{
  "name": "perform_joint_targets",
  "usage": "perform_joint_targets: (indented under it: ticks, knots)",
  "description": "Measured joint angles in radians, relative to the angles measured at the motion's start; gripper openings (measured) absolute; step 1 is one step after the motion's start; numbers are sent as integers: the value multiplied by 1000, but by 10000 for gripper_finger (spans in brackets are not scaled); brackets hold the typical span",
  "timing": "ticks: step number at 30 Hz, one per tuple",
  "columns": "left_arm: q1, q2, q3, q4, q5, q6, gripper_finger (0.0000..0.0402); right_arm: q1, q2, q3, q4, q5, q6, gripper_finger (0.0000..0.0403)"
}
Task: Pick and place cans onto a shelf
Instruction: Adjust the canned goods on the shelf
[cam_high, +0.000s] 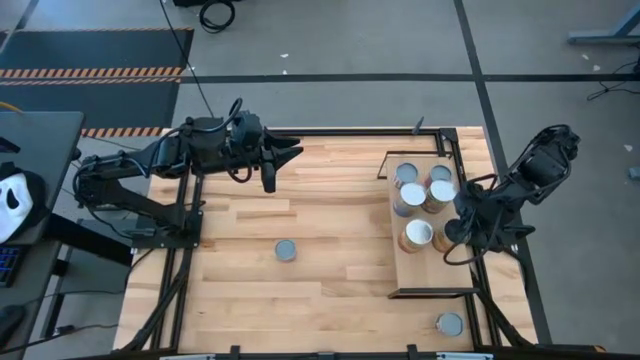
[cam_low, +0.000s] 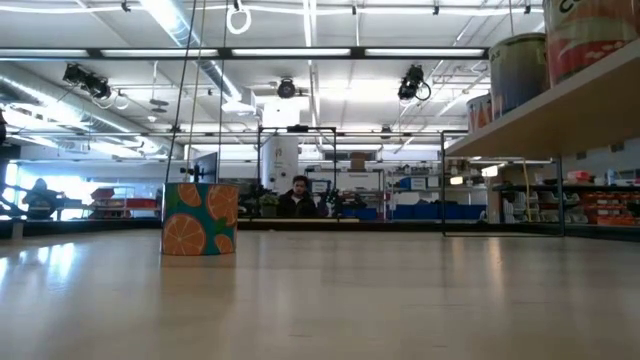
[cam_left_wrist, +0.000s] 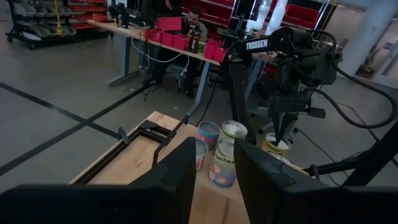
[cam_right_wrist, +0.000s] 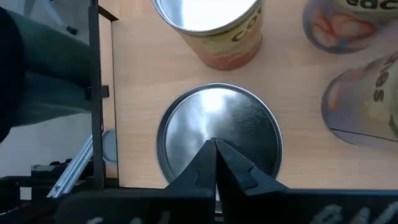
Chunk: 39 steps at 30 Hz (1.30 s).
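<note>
The shelf (cam_high: 432, 275), a light-wood board in a black frame, stands at the table's right. Several cans stand on it, among them white-topped ones (cam_high: 418, 234) (cam_high: 440, 192). My right gripper (cam_high: 455, 236) is shut, pointing down over a silver-topped can (cam_right_wrist: 217, 134) at the shelf's right edge. My left gripper (cam_high: 270, 170) is open and empty, raised over the table's far left; its fingers (cam_left_wrist: 171, 180) frame the shelf's cans (cam_left_wrist: 224, 162). One can (cam_high: 286, 250) stands on the table at mid-left and shows in the low view (cam_low: 200, 218). Another (cam_high: 450, 324) stands near the front right. My right gripper's shut fingertips (cam_right_wrist: 216, 146) point down from above at the middle of the silver can's lid (cam_right_wrist: 205, 124). I cannot tell whether they touch it. The can stands upright on the shelf board.
The shelf's black frame (cam_high: 440, 140) rises at its far end and at its near end. The shelf's near third (cam_high: 430, 270) is bare board. People sit at benches in the room beyond (cam_low: 298, 197).
</note>
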Motion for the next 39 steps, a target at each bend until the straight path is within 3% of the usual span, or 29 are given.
perform_joint_targets:
  ticks: [5, 9, 12, 14, 20, 27, 39]
  knots:
    - [0, 0, 0, 7, 0, 0, 117, -26, 2, 84, -25, 63, 12, 5]
    - [0, 14, 0, 50, 0, -5, 117, -86, 1, 155, -32, 235, 8, 5]
    - [0, 26, -2, 75, 1, -2, 117, -157, 0, 143, -65, 336, 3, 2]
    - [0, 31, 0, 88, 2, -2, 117, -223, -1, 116, -57, 350, -16, 2]
    - [0, 70, -1, 129, 24, -1, 117, -402, 32, 53, -57, 281, -62, 1]
    - [0, 92, 0, 132, 49, -1, 117, -536, 57, 49, -56, 211, -70, 1]
    - [0, 95, 0, 132, 50, -7, 117, -685, 56, 51, -52, 73, 128, 0]
